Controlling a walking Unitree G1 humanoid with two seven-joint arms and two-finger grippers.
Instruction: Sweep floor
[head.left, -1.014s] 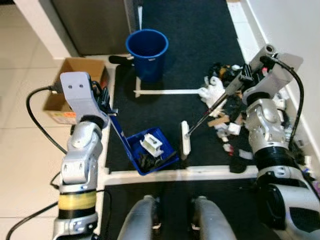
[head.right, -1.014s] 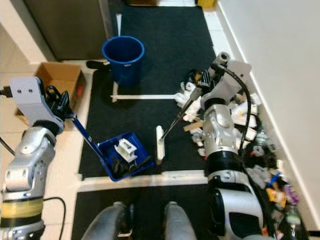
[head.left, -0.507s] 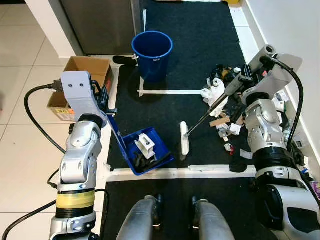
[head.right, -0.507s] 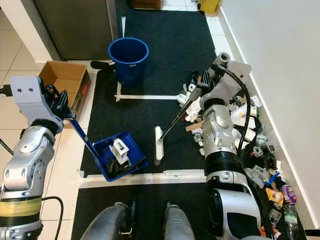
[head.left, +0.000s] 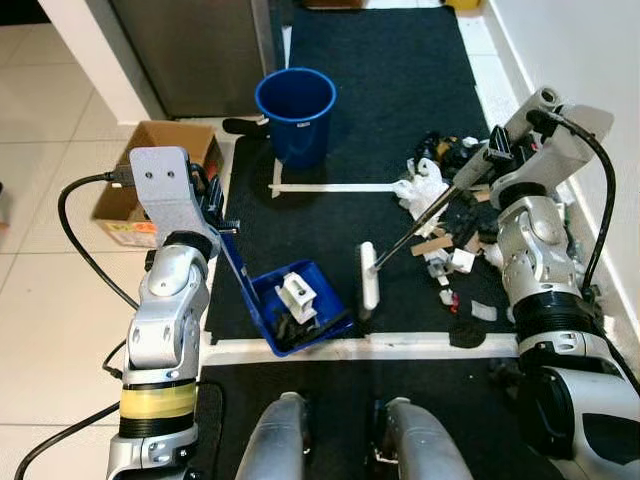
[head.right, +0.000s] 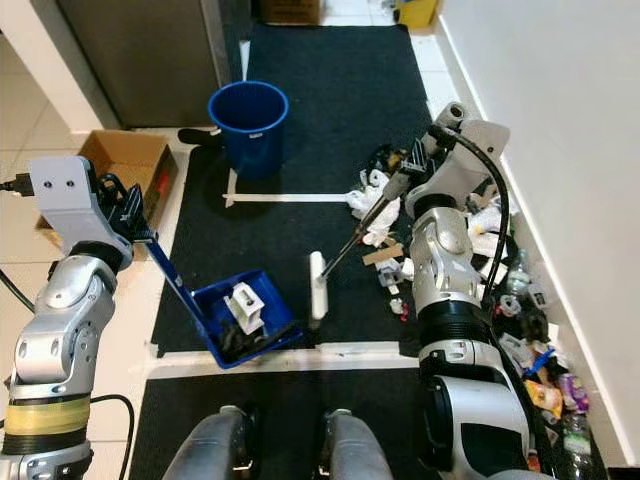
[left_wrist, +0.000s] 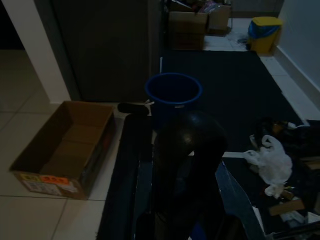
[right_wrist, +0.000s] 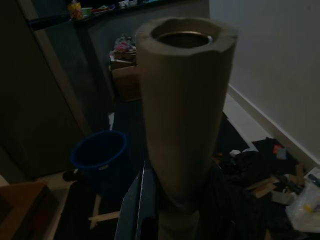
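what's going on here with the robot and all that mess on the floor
The robot is sweeping. Its right tool holds a broom whose white head rests on the black mat, beside a litter pile near the wall. Its left tool holds a blue dustpan with some scraps already in it. A blue bucket and a cardboard box stand further off.

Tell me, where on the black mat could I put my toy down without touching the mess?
The free patch is the mat between the bucket, the dustpan and the broom head. The far mat beyond the bucket is bare too. It is crowded by the wall, where the trash pile spreads beside the right arm.
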